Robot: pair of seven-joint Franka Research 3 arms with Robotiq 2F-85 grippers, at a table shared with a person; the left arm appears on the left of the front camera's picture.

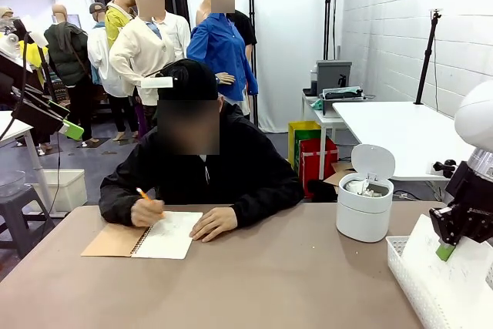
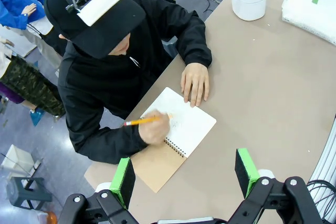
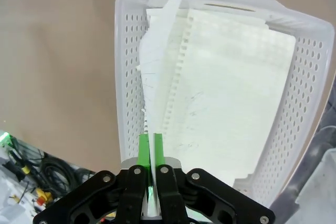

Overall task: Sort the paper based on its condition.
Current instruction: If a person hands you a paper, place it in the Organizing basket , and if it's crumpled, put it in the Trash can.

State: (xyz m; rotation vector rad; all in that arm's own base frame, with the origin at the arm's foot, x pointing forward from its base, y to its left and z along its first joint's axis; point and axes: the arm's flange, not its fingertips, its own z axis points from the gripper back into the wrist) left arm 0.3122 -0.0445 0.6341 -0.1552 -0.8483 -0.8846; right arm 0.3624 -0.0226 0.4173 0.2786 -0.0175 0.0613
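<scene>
1. Right pincer [image 3: 150,150]: pads pressed nearly together on the near edge of a smooth sheet [image 3: 160,61]. Grip is thin and edge-on.
2. Sheet stands on edge between the pads. Its long axis runs straight ahead of the pincer, tip pointing away, leaning slightly to one side.
3. Directly below and ahead of the pincer: white basket [image 3: 125,77], already holding flat sheets. Held sheet hangs over the basket's near-left part, inside the rim line.
4. Judgement: release turns on the sheet tipping flat onto the stack, not over the basket's wall beside it.
5. Farther out, lidded bin [image 1: 364,204] with crumpled paper inside, well apart from the pincer.
6. Left pincer [image 2: 185,172]: wide, empty, high off to the side, facing the notebook [image 2: 178,132] where the person writes.
</scene>
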